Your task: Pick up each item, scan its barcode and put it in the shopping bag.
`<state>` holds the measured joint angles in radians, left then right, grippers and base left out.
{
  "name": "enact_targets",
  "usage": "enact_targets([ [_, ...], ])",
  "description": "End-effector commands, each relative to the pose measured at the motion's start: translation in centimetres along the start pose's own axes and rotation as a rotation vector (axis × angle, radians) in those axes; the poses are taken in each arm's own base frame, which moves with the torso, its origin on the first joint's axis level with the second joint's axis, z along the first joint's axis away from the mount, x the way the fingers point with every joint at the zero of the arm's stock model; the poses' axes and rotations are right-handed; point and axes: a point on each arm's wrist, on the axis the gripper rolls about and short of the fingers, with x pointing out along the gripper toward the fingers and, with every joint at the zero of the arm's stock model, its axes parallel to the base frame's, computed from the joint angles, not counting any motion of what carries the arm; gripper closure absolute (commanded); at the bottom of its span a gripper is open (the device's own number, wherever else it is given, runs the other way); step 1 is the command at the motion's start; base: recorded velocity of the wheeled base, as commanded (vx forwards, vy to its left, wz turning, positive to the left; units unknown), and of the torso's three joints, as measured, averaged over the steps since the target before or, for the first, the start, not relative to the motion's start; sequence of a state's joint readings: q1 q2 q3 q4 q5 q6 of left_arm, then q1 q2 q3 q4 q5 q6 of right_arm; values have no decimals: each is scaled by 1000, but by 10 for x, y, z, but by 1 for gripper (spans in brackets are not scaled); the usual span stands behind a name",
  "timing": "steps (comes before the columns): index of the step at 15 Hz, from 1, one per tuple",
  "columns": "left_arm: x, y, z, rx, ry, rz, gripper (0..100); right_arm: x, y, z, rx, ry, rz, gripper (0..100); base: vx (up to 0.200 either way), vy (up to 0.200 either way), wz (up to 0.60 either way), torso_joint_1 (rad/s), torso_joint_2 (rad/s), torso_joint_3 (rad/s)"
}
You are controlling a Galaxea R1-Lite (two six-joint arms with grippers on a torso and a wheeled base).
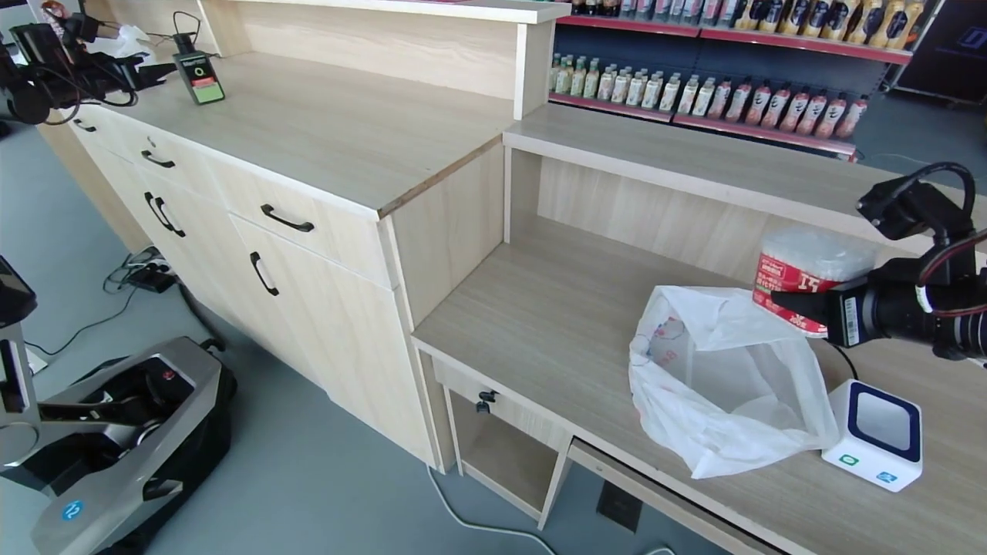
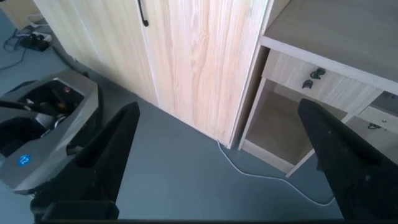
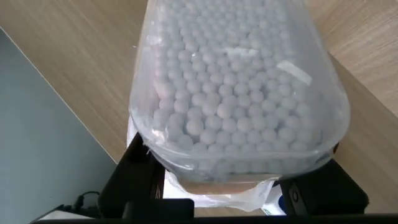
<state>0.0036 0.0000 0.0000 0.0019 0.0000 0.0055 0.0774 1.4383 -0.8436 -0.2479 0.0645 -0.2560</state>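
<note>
The right jaws are closed on a tub of cotton swabs [image 1: 810, 270], clamping its red-labelled lower half from both sides while the clear top stands above them. In the right wrist view the tub [image 3: 239, 93] sits between the two black fingers [image 3: 134, 177], with white swab tips packed against its clear wall. The tub is lifted off the counter [image 1: 555, 308]. The white shopping bag [image 1: 717, 385] lies on the counter just below these jaws and to their left. Its mouth gapes open toward them and its rim is close to the tub. A strip of its plastic [image 3: 217, 186] shows under the tub in the right wrist view. The white barcode scanner [image 1: 875, 435], with a dark blue window, stands on the counter below the right jaws, on the robot's side of them, touching the bag's edge. The left jaws are spread wide and hold nothing. Their two dark fingers [image 2: 106, 162] hang high over the grey floor [image 2: 186, 168] in front of the cabinet doors, well apart from the bag and the tub. Far to the left of the right jaws, on the higher counter, a small handheld terminal [image 1: 199, 77] stands. Behind the right jaws, shelves of bottles [image 1: 694, 92] line the wall.
</note>
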Motion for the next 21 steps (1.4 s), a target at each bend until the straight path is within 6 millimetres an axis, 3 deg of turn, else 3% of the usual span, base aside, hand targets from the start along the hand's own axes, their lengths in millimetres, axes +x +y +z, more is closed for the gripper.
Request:
enact_targets([
  [1,0,0,0,1,0,-1,0,25,-3,-24,26,63,27,100,0,0,0,-139,349,227],
  [5,0,0,0,-1,0,1,0,50,-6,-54,50,70,118,100,0,0,0,-141,377,227],
  [13,0,0,0,1,0,1,0,79,-7,-73,59,69,155,100,0,0,0,-10,30,17],
  [16,0,0,0,1,0,1,0,91,-3,-89,66,112,202,100,0,0,0,0,0,0],
  [21,0,0,0,-1,0,1,0,99,-1,-99,68,125,210,100,0,0,0,0,0,0],
])
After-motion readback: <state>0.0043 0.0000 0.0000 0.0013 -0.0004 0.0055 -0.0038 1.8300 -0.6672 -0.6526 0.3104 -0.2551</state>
